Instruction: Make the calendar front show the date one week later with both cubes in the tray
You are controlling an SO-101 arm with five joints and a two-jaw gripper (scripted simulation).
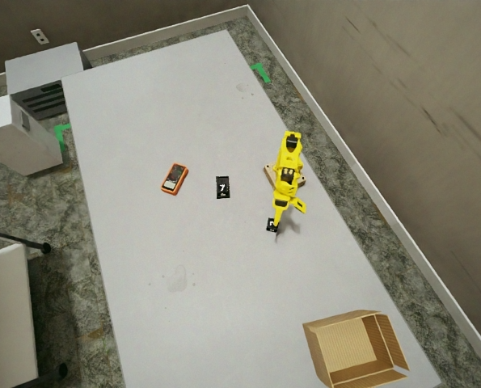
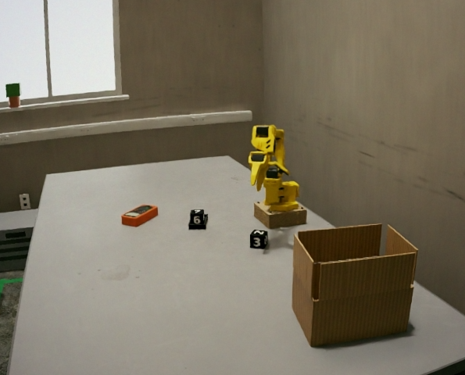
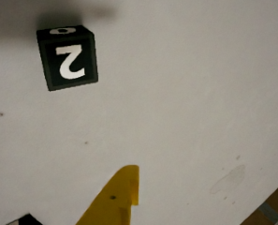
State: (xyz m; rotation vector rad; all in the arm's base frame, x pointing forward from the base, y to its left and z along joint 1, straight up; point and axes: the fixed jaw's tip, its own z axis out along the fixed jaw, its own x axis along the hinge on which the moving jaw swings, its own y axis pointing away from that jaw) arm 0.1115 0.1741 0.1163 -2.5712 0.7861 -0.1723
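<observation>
The black calendar tray [image 1: 222,179] [image 2: 191,226] stands left of the arm. One black cube [image 1: 222,187] [image 2: 197,219] sits in it, with what looks like a 7 on top and a 6 towards the exterior camera. The tray's front with the month's name is hidden. The other black cube [image 1: 270,225] [image 2: 258,239] [image 3: 70,63] lies flat on the table outside the tray, with a 2 on top, a 3 towards the exterior camera and a 0 on another side. My gripper [image 1: 289,217] [image 2: 272,180] is open and empty, raised above the table near this loose cube. Only one finger shows in the wrist view.
An orange multimeter [image 1: 174,179] [image 2: 139,215] lies left of the tray. An open cardboard box [image 1: 347,346] [image 2: 361,298] stands at the table's near right end. The arm's wooden base [image 2: 284,219] is close to the table edge and wall. A black corner [image 3: 28,219] shows at the wrist view's lower left.
</observation>
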